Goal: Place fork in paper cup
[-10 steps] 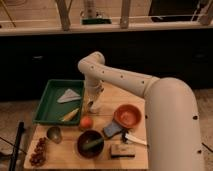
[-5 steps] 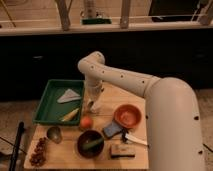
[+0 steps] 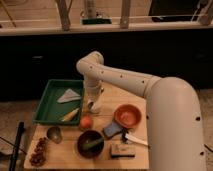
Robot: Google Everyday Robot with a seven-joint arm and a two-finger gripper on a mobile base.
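Standing over cup: gripper [image 3: 93, 104] hangs straight down above the paper cup [image 3: 95, 107], just right of the green tray [image 3: 44, 107].
Fork: cannot pick it out; likely at or inside the cup.
Claw: cannot tell how wide it stands.
Why there: vertical approach suits dropping a thin utensil in.
Surface: wooden table [image 3: 140, 155] with orange bowl [image 3: 127, 116], small orange fruit [image 3: 86, 122], dark bowl [image 3: 90, 143].
Room: dim, dark cabinets behind.

No legible text, labels, brands or numbers on any item or surface. The gripper [image 3: 93, 104] hangs at the table's [image 3: 112, 95] far centre, beside the green tray [image 3: 46, 102].
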